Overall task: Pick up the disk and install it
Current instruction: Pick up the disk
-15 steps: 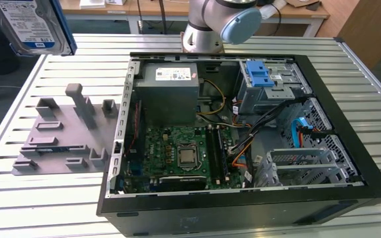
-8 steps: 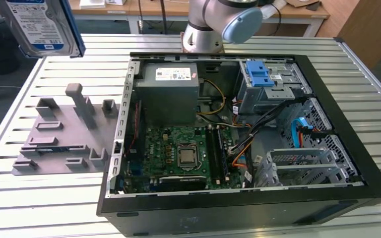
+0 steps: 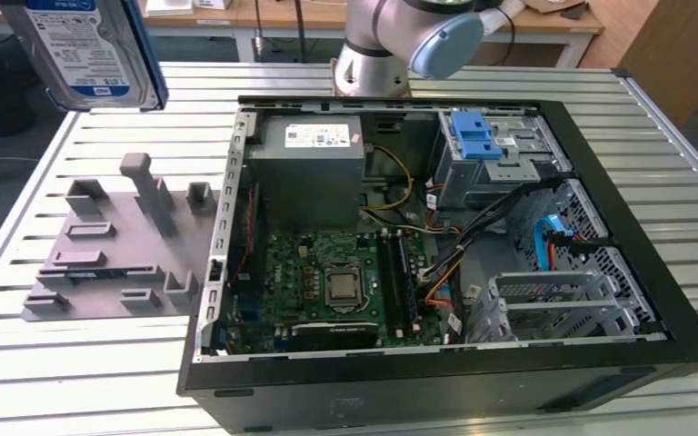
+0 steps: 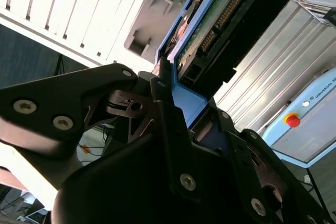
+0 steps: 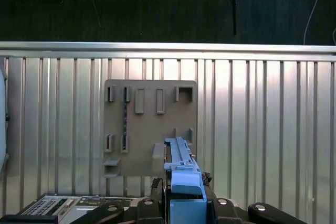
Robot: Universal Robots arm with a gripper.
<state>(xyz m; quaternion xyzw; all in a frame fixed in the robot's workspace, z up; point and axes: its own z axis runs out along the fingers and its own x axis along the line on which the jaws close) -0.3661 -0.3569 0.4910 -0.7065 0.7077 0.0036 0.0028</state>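
The disk [image 3: 83, 50] hangs high over the table at the exterior view's upper left, above the grey holder plate. It is a silver drive with a blue-and-white label and a blue frame. In the second wrist view my gripper [image 4: 186, 103] is shut on the disk [image 4: 210, 30], its fingers [image 4: 160, 90] clamping the blue frame, and the green circuit-board side shows. In the first wrist view the disk [image 5: 181, 174] stands edge-on between the gripper [image 5: 184, 205] parts, over the holder plate.
The grey holder plate [image 3: 119, 245] with empty slots lies on the slatted metal table [image 3: 83, 381]. The open computer case [image 3: 640, 272] takes the middle and the exterior view's right, with a blue-latched drive cage [image 3: 485, 145], a power-supply box [image 3: 313, 173] and a motherboard [image 3: 337, 286]. The arm's base [image 3: 373, 45] stands behind the case.
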